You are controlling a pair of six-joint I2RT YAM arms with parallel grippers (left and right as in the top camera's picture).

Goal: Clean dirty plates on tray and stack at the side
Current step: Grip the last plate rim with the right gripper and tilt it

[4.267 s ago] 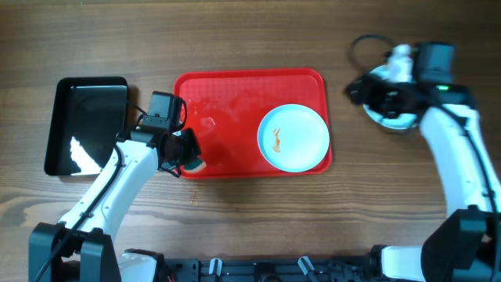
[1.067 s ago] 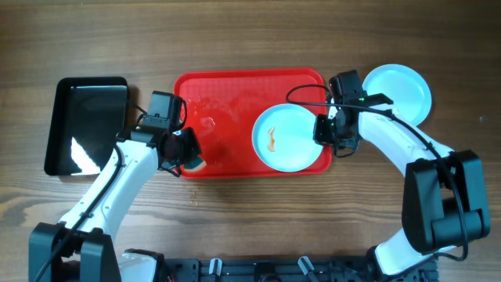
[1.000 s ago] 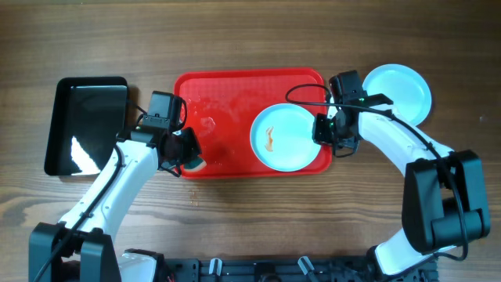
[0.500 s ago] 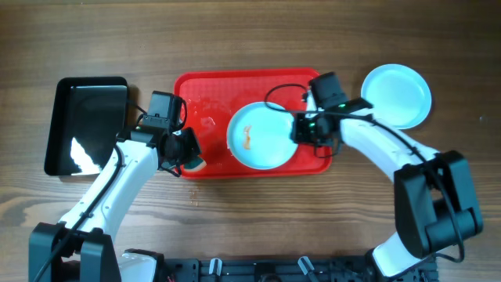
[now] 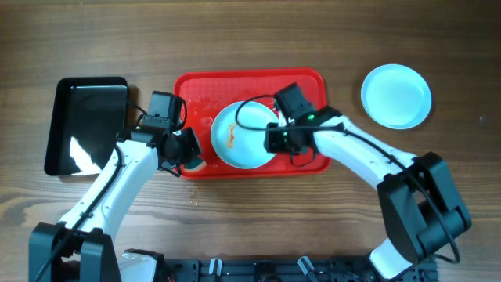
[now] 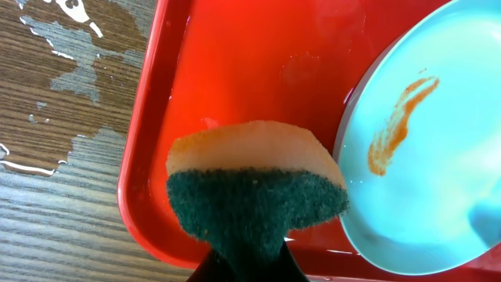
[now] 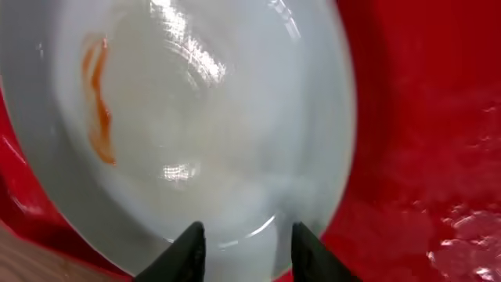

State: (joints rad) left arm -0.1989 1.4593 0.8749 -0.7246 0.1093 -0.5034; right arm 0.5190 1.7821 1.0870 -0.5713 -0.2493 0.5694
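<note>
The plate (image 5: 243,149) you are working on lies flat on the tray (image 5: 196,86), around its middle and towards the near edge. An orange smear (image 5: 232,138) marks its left half; in the left wrist view the same smear (image 6: 395,125) shows as a curved streak.

Your right gripper (image 5: 270,141) sits at the plate's right rim. In its own camera the two fingers (image 7: 190,249) stand apart over the rim, and the plate's surface shows in the gap, so the jaws are released and clasp nothing.

Your left gripper (image 6: 246,262) is clenched on a sponge (image 6: 254,196), green scouring side towards the camera and orange side behind. The sponge hangs over the tray's near-left corner, just beside the plate's left rim; you cannot tell whether the two touch.

A second plate (image 5: 396,95) rests on the table (image 5: 313,31), well right of the tray, with no smear visible. A black tray (image 5: 86,117) lies to the far left.
</note>
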